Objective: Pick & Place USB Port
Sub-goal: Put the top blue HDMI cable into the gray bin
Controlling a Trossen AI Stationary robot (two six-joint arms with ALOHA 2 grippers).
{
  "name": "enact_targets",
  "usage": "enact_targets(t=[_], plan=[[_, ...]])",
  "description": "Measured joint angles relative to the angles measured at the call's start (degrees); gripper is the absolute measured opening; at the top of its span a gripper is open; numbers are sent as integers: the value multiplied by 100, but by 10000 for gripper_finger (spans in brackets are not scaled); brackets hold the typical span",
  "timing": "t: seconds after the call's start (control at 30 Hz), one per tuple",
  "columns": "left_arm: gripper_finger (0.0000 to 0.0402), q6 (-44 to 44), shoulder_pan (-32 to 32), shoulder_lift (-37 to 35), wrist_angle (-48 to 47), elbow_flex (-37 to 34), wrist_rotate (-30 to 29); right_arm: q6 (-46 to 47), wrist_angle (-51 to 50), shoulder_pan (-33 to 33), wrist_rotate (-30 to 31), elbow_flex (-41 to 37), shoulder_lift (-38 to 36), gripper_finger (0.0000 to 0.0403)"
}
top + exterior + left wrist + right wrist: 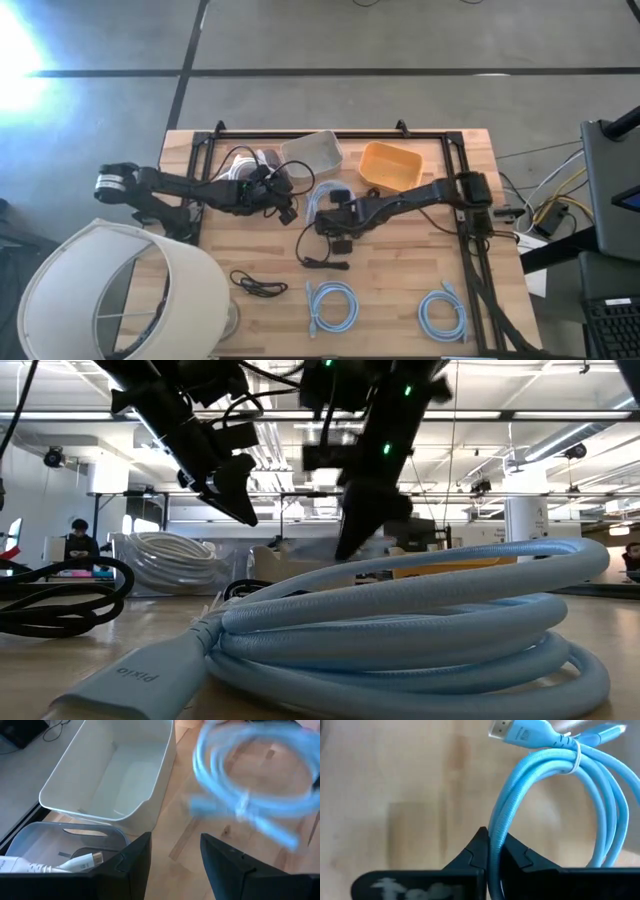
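My right end effector (490, 851) is clamped tight on a coiled light-blue braided USB cable (555, 785); the cord runs straight between both fingertips and the coil hangs off them, its plug end up and bound by a tie. In the high view that end effector (330, 215) sits mid-desk, just in front of the bins, with the held cable (322, 198) looped beside it.

My left end effector (172, 852) is open with a clear gap and nothing between the fingers. It hovers left of centre (285, 195), close to the right one, arm reaching in from the desk's left edge.

Nearest on the wooden slat desk (400, 290): two more coiled light-blue cables at the front, one centre (331, 303), one right (442, 314); a thin black cable (258, 285) left of them; another black cord (322, 262) just behind.

Farther back: a clear plastic bin (65, 837) holding a white cable with a USB plug (60, 863), touching a white rectangular plastic bin (312, 152), then an orange plastic bin (390, 163) to its right.

A white lampshade (110, 290) overlaps the front-left corner.
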Motion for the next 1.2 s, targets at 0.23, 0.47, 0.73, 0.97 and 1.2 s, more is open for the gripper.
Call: enact_targets(t=[0.23,0.47,0.73,0.97,1.2], plan=[[174,-7,0,0,-22,0,0,94,-311,-13,866,-199,-930,17],[174,-37,0,0,21,0,1,-407,913,-225,1301,-601,-1481,16],[174,-37,0,0,29,0,3,-1020,3626,-781,1250,-1251,-1331,16],[175,-46,0,0,30,0,7,-382,4262,-1224,1051,-1326,-819,30],[174,-55,2,0,28,0,8,-368,4667,-1525,447,-1218,-282,31]])
